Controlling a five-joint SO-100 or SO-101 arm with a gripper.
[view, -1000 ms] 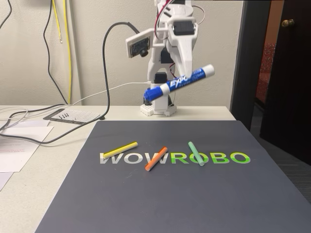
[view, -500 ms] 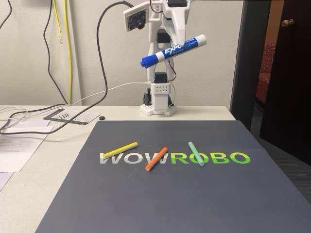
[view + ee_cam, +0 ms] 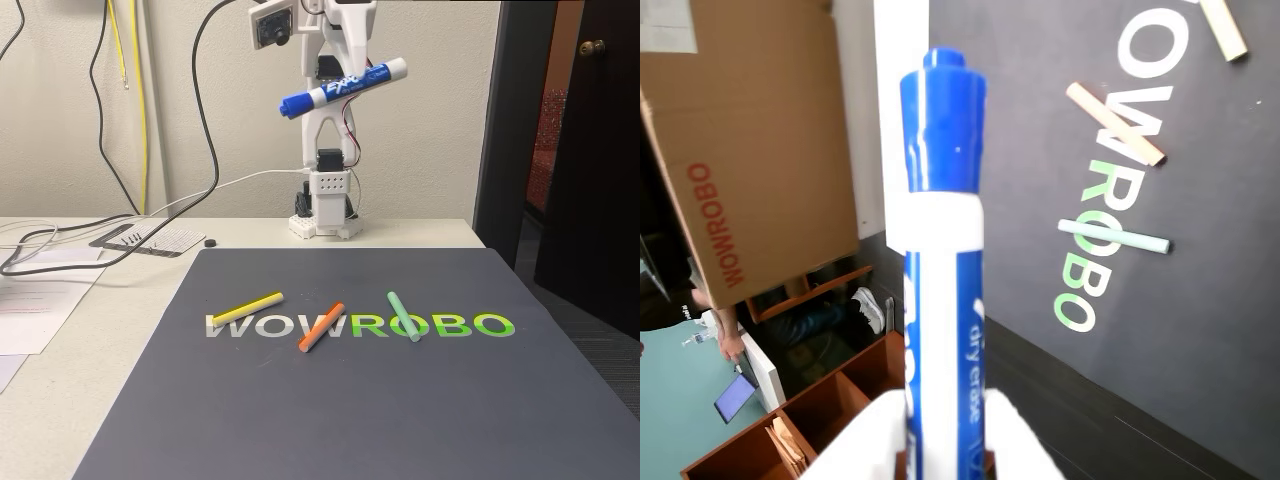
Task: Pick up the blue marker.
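The blue marker (image 3: 343,86), a thick white barrel with a blue label and blue cap, hangs high above the table, tilted with its cap down to the left. My gripper (image 3: 345,72) is shut on its middle, raised well over the arm's base. In the wrist view the blue marker (image 3: 940,280) runs up the picture, cap at the top, clamped between my white fingers (image 3: 1025,450) at the bottom edge, with my gripper (image 3: 940,458) shut on the barrel.
A dark mat (image 3: 350,400) with WOWROBO lettering covers the table. On it lie a yellow stick (image 3: 247,307), an orange stick (image 3: 321,327) and a green stick (image 3: 403,315). Cables and papers (image 3: 40,290) lie at the left. A cardboard box (image 3: 750,170) shows in the wrist view, off to the side of the mat.
The arm has lifted the marker higher, from just above the base to near the top of the fixed view. The sticks have not moved.
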